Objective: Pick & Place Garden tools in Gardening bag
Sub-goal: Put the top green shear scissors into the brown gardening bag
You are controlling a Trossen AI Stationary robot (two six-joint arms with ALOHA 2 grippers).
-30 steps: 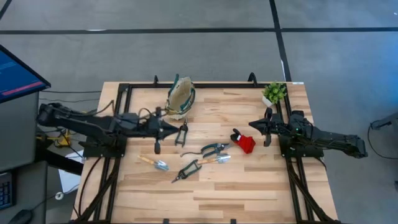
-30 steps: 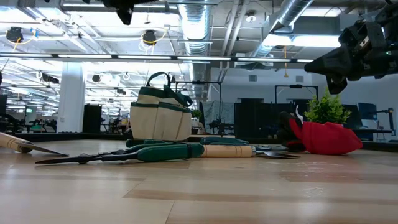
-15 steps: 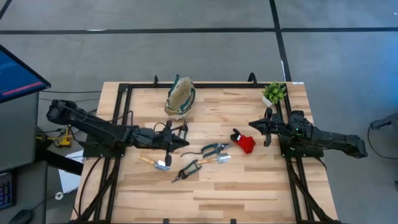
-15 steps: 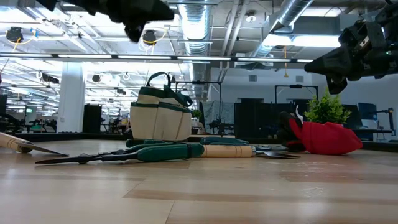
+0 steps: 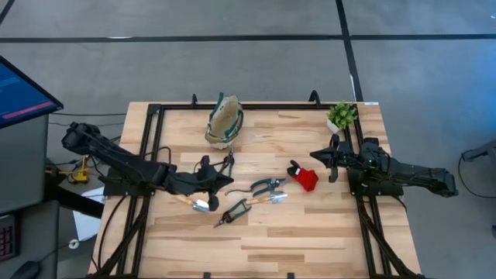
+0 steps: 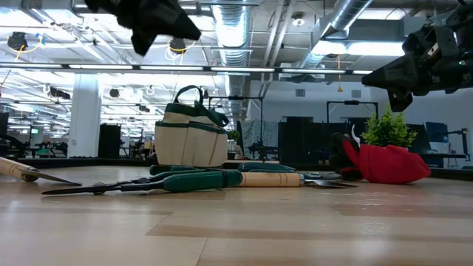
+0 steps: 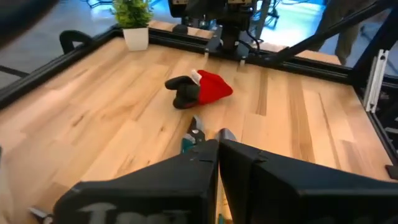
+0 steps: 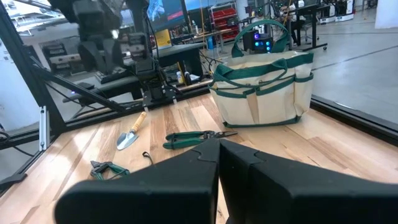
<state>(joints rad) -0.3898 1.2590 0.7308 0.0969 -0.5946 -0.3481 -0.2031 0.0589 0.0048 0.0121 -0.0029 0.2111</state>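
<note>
Trowel lies on the counter just beneath my left gripper, whose jaws are clenched and carry nothing. I hold the right gripper near the counter's right edge, jaws clenched and empty, the red-and-black piece close by it. I count five loose tools: two wood-handled trowels and three pairs of green-handled pruners. One gardening bag stands at the far edge, apart from both jaws.
</note>
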